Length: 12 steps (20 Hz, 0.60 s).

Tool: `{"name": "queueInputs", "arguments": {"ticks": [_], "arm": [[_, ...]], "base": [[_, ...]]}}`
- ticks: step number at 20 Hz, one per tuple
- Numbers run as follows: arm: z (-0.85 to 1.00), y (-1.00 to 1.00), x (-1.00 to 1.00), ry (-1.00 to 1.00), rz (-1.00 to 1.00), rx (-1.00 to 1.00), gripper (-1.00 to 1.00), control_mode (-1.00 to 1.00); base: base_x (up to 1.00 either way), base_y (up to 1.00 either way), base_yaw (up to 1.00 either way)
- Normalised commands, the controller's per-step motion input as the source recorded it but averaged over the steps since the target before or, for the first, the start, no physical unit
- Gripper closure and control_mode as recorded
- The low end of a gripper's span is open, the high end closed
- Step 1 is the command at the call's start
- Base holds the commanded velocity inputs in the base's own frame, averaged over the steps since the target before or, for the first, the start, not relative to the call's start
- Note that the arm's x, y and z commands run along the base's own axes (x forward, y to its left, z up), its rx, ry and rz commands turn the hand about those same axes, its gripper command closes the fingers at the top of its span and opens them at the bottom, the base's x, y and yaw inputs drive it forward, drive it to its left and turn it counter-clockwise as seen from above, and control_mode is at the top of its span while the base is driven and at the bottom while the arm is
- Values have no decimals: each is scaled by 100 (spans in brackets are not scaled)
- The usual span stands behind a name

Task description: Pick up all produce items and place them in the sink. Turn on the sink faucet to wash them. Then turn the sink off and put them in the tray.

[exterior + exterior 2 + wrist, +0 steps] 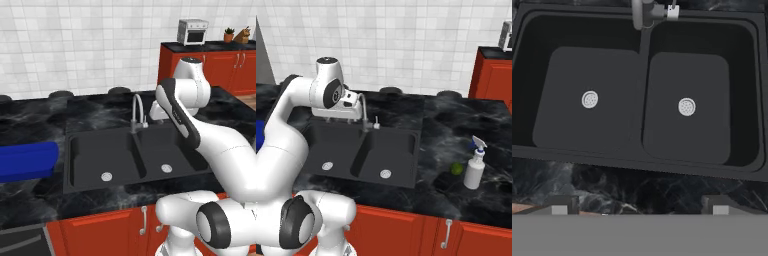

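You are looking down into the sink (639, 155), a matte black double basin set into the dark marbled counter (456, 125), with a raised divider between the two bowls and a round silver drain (589, 99) in the one and another drain (686, 107) in the other; both bowls are bare. Behind the divider stands the sink faucet (136, 112), a slim silver gooseneck with an arched spout and a small lever at its side, and no water shows at its spout. In the hand view your gripper (639, 207) hangs above the sink's front edge, its two dark fingertips (560, 205) set far apart with nothing between them. In the right base view, one produce item, the small dark green ball (456, 168), lies on the counter well to the right of the sink and just beside a white spray bottle (475, 170) with a blue nozzle; whether the two touch you cannot tell. The tray (27, 160), bright blue with low walls, sits on the counter to the left of the sink in the left base view, cut off by the picture's edge.
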Motion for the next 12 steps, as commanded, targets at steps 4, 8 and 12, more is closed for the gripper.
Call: {"name": "queueInputs", "arguments": {"ticks": [4, 8, 12], "arm": [[0, 0, 0, 0, 0, 0, -100, 100], [0, 0, 0, 0, 0, 0, -100, 100], [0, 0, 0, 0, 0, 0, -100, 100]], "base": [[20, 36, -3], [22, 32, -5], [31, 21, -3]]}}
